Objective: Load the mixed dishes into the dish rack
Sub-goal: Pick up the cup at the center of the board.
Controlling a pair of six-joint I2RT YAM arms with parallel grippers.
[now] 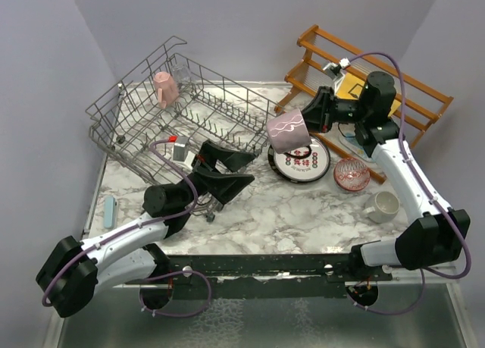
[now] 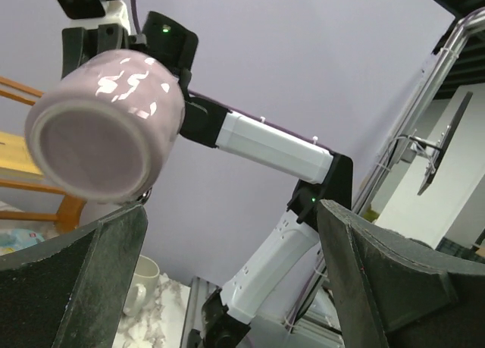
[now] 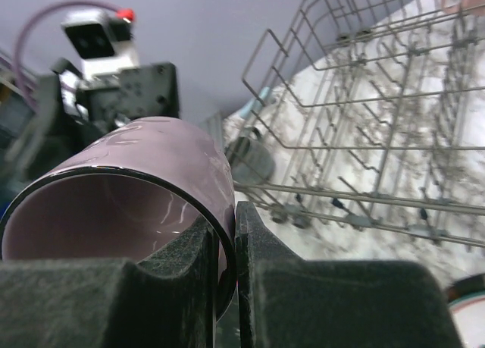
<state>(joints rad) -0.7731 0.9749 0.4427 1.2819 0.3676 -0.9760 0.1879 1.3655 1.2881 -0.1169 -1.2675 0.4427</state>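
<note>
Left gripper (image 1: 244,170) sits high over the marble table, jaws spread wide and empty, facing the glossy mauve ceramic mug (image 1: 286,130). That mug hangs in the air on its side, the right gripper (image 3: 235,242) pinched tight on its rim wall. Looks like a handover shaping up. Beyond stands the big grey wire dish rack (image 1: 182,109). Next, the mug's body must come squarely between those open jaws.
</note>
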